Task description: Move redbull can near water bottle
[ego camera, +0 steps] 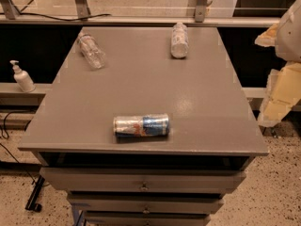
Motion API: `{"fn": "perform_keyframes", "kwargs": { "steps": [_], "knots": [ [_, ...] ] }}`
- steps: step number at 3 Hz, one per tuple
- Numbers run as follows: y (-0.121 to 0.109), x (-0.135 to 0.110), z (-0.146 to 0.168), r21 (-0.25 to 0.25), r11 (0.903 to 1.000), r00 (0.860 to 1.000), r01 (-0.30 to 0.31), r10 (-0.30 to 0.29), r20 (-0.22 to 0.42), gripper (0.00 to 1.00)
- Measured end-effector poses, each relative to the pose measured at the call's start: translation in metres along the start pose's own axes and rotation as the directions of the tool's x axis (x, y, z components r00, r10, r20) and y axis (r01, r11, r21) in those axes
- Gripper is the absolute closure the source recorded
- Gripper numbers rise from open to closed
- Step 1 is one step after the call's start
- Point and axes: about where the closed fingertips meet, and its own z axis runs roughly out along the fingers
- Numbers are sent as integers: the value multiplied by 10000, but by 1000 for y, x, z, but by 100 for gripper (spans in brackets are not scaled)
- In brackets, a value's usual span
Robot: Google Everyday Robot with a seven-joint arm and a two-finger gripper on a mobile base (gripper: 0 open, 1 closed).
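Note:
The redbull can [141, 125] lies on its side near the front edge of the grey cabinet top [141, 74], its long axis running left to right. The water bottle [91, 51], clear and ribbed, lies on its side at the back left corner. A whiter labelled bottle [179, 40] lies at the back, right of centre. My gripper [278, 100] shows as pale cream parts at the right edge of the view, beyond the cabinet's right side, well away from the can and holding nothing that I can see.
A white pump dispenser [21, 77] stands on a low ledge to the left of the cabinet. Drawers [141, 185] lie below the front edge. A rail and glass panel [141, 18] run behind the cabinet. Cables lie on the floor at the left.

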Motion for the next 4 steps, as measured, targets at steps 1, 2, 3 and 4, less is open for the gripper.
{"fn": "perform_keyframes", "kwargs": {
  "steps": [1,2,3,4],
  "knots": [
    [-1,-1,-1,30,10000,10000,-5,5,29,0],
    [-1,-39,5,-97,9999,9987,108,-103,497,0],
    [13,-104,27,-207,9989,9960,421,-403,798,0],
    [31,-172,67,-326,9966,9939,757,-728,825,0]
  ]
}}
